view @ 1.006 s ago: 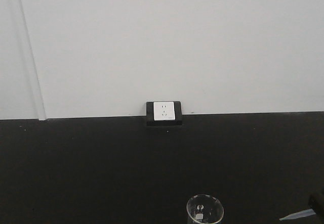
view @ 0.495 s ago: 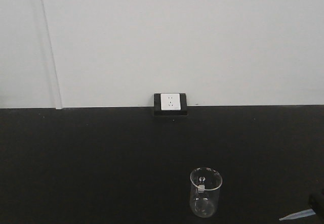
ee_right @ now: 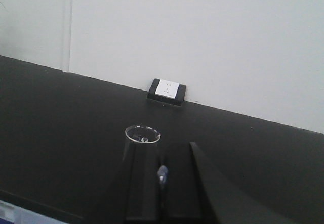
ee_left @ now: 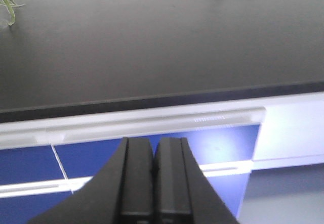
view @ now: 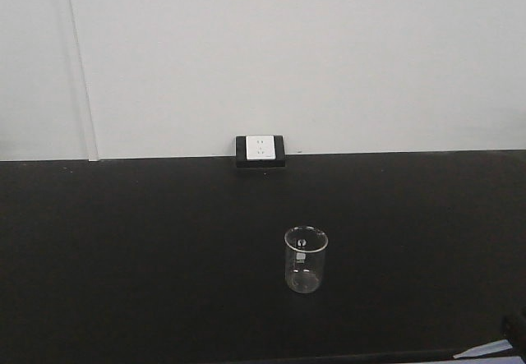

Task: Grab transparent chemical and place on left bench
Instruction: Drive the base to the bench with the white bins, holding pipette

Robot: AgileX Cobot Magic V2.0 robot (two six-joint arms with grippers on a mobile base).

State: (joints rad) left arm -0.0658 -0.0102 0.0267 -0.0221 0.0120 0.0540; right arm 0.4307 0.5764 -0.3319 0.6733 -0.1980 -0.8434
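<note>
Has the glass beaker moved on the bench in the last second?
No; beaker and wall socket rose in frame together, so the view shifted instead.

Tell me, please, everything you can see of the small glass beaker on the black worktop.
The beaker is a small cylinder of clear glass with a flared rim, apparently empty. It stands upright on the black worktop, in front of the white wall socket, touching nothing else. From the right wrist, the right gripper hides its lower part.

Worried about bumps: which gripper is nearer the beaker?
Right. The right gripper, holding the pipette, faces the beaker close ahead; the left gripper hangs off the front of the worktop.
</note>
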